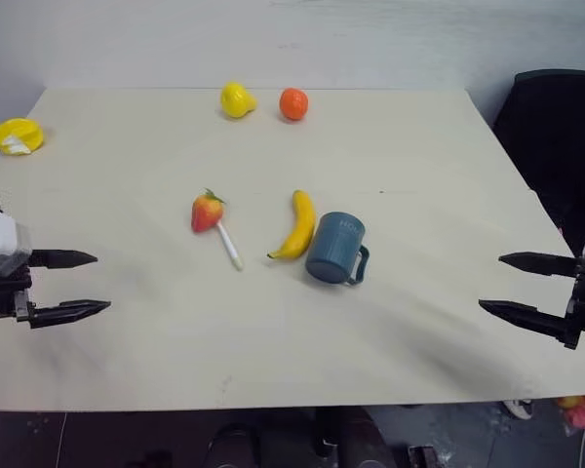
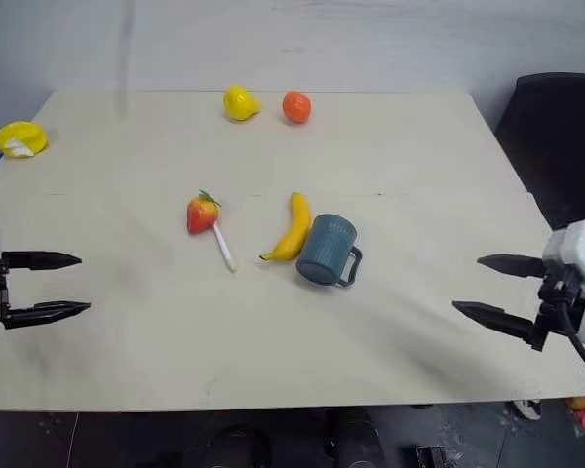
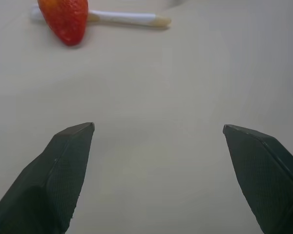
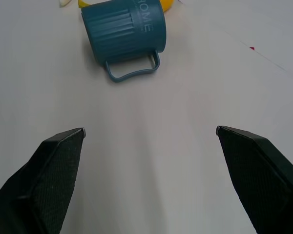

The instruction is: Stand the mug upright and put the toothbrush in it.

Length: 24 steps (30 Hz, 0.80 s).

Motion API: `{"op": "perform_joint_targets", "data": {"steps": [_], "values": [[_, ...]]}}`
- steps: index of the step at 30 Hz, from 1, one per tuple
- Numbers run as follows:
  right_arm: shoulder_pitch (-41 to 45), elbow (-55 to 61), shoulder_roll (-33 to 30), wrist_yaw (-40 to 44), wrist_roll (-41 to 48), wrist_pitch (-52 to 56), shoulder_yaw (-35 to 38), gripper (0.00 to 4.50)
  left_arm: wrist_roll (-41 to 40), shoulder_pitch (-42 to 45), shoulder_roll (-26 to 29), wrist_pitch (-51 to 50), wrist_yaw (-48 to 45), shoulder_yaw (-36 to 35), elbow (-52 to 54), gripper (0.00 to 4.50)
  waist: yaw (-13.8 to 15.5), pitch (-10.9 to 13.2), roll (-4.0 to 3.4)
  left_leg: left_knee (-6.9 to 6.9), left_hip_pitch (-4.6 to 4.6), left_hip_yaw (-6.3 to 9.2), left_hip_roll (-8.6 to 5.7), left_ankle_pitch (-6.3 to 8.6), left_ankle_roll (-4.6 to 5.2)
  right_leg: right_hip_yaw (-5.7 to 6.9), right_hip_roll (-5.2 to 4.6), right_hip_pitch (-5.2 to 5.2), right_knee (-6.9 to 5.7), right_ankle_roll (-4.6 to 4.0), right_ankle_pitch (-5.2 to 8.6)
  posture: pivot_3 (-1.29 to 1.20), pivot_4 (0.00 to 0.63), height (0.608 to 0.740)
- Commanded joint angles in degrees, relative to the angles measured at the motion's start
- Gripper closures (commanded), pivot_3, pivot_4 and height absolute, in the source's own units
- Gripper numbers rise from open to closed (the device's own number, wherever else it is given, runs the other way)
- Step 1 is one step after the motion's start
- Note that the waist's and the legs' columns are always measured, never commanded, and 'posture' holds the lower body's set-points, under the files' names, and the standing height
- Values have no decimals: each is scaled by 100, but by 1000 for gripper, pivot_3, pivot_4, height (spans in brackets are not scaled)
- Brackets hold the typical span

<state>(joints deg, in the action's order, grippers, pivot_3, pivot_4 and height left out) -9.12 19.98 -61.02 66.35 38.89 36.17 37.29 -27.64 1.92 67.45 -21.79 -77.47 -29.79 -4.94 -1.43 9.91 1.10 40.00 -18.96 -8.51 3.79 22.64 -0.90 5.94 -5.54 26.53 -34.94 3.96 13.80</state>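
The dark teal mug lies on its side in the middle of the table, handle toward the right front; the right wrist view shows the mug with pale lettering. The white toothbrush lies left of it, one end under a toy strawberry; in the left wrist view the toothbrush sits far ahead. My left gripper hovers open over the table's left edge. My right gripper hovers open over the right edge. Both are empty and well away from the mug.
A yellow banana lies between toothbrush and mug, touching the mug. A yellow pear and an orange sit at the table's far edge. A yellow object lies far left. A black chair stands right of the table.
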Motion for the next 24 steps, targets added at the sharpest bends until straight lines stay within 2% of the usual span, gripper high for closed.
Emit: {"op": "perform_joint_targets", "data": {"steps": [1,10,18,24], "values": [[153,15,-86,4,-53,-99,-41,0,-143,37,12,-108,32,-274,101,16,-1,0,-1,0,0,-1,0,0,0,0,0,0,-1,0,0,0,150,740],[412,232,48,-293,-25,62,-312,0,-101,134,-192,-125,433,-204,283,16,-5,4,-9,0,2,-3,0,0,-2,-2,0,2,-5,0,0,0,150,740],[392,330,134,-450,85,223,-189,0,91,371,-228,-111,609,128,140,16,-2,4,-9,1,0,-4,0,-1,-3,-1,1,1,-8,0,0,0,150,740],[609,760,617,-1278,466,635,-351,0,124,1085,-600,-299,1315,514,-23,16,4,3,-8,4,0,-2,0,-2,-5,-1,2,0,-22,1,-1,0,150,740]]}}
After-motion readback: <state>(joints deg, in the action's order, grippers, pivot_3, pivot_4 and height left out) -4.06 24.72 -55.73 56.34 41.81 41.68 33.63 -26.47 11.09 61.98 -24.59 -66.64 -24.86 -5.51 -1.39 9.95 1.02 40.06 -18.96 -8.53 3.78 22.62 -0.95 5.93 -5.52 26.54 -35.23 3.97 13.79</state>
